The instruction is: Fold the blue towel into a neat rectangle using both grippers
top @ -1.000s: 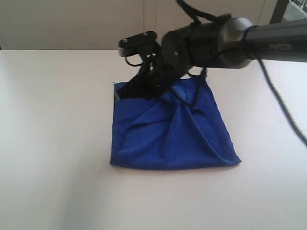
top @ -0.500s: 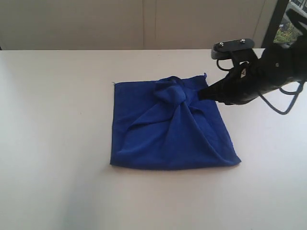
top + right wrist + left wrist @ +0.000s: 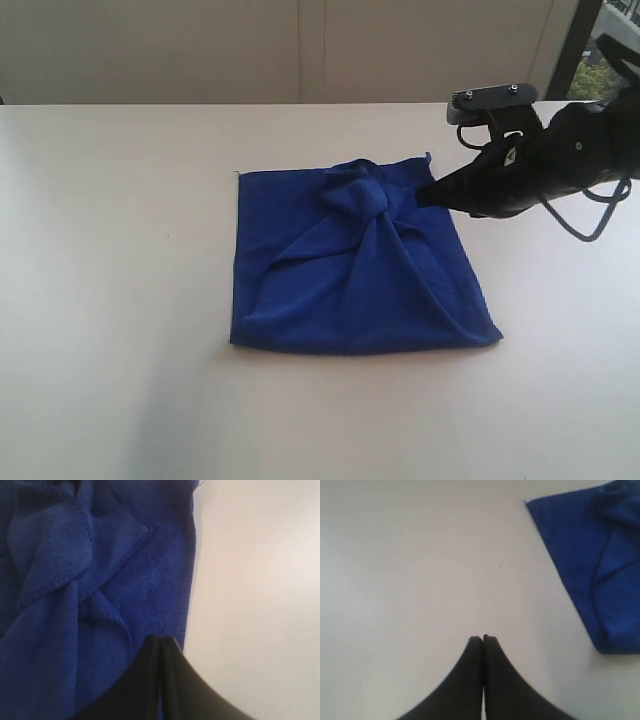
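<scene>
The blue towel (image 3: 350,270) lies on the white table as a rough square, with creases fanning out from a bunched lump (image 3: 355,190) near its far edge. My right gripper (image 3: 422,197) is shut, its tip at the towel's far right side just beside the lump. In the right wrist view its fingertips (image 3: 160,640) sit over the towel's (image 3: 75,605) stitched edge with no cloth between them. My left gripper (image 3: 483,639) is shut over bare table, with the towel (image 3: 600,565) well off to one side. The left arm is out of the exterior view.
The white table (image 3: 120,300) spreads wide on all sides of the towel. Its far edge meets a pale wall (image 3: 200,50). A dark window frame (image 3: 575,30) stands at the back right, behind the right arm.
The right arm drew back from over the towel's far left part to its right side, leaving the bunched lump. Over the last half second it barely shifted further right.
</scene>
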{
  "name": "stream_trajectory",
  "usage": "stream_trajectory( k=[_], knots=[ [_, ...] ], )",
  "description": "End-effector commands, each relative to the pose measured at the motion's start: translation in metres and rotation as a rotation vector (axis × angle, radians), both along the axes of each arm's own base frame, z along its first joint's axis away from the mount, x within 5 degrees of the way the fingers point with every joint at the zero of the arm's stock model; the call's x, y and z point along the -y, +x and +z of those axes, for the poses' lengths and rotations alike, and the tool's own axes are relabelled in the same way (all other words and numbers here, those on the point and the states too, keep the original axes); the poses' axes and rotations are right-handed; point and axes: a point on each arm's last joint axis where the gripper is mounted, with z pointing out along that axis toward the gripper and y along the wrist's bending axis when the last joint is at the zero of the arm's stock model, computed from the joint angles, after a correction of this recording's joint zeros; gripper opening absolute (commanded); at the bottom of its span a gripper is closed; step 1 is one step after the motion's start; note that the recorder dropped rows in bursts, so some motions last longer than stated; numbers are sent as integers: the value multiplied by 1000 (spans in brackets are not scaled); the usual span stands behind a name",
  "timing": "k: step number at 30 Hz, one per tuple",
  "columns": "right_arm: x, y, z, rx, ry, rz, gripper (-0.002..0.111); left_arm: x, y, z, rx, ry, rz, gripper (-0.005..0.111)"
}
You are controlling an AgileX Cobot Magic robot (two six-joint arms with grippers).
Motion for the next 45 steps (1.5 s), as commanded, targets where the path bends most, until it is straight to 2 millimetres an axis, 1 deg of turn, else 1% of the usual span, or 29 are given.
stream_trajectory(
  k=[1,4,7,9,10,12,16,21,22,23,27,28,31,34,38,40,45],
  knots=[
    [-1,10,9,1,-3,4,0,1,4,8,109,-27,2,0],
    [-3,21,12,2,8,3,0,1,7,13,171,-40,7,0],
    [-4,33,11,-37,28,30,0,1,9,17,219,-50,11,0],
    [-3,41,10,-62,79,46,0,2,10,19,240,-66,18,0],
    [-2,45,7,-88,137,43,0,2,11,18,240,-72,21,0],
    [0,53,4,-98,191,76,0,3,13,16,222,-71,22,0],
    [7,64,1,-82,291,76,0,6,31,0,128,-52,23,0],
    [9,70,-7,-56,268,58,0,13,62,-29,15,-26,29,0],
    [9,73,-10,-57,262,61,0,14,68,-36,-5,-21,31,0],
    [9,76,-17,-67,260,59,0,16,80,-44,-38,-11,31,0],
    [6,84,-29,-80,273,52,0,20,100,-58,-90,3,32,0],
    [0,88,-32,-80,281,59,0,22,107,-64,-111,8,32,0],
    [-19,97,-43,-60,247,115,0,23,115,-71,-132,13,33,0],
    [-30,105,-55,-47,232,119,0,24,115,-73,-138,21,27,0],
    [-45,106,-70,-97,246,173,0,24,115,-73,-137,23,26,0],
    [-52,102,-67,-142,280,225,0,24,115,-73,-137,23,26,0],
    [-68,94,-44,-142,314,312,0,24,115,-73,-138,22,27,0]
  ],
)
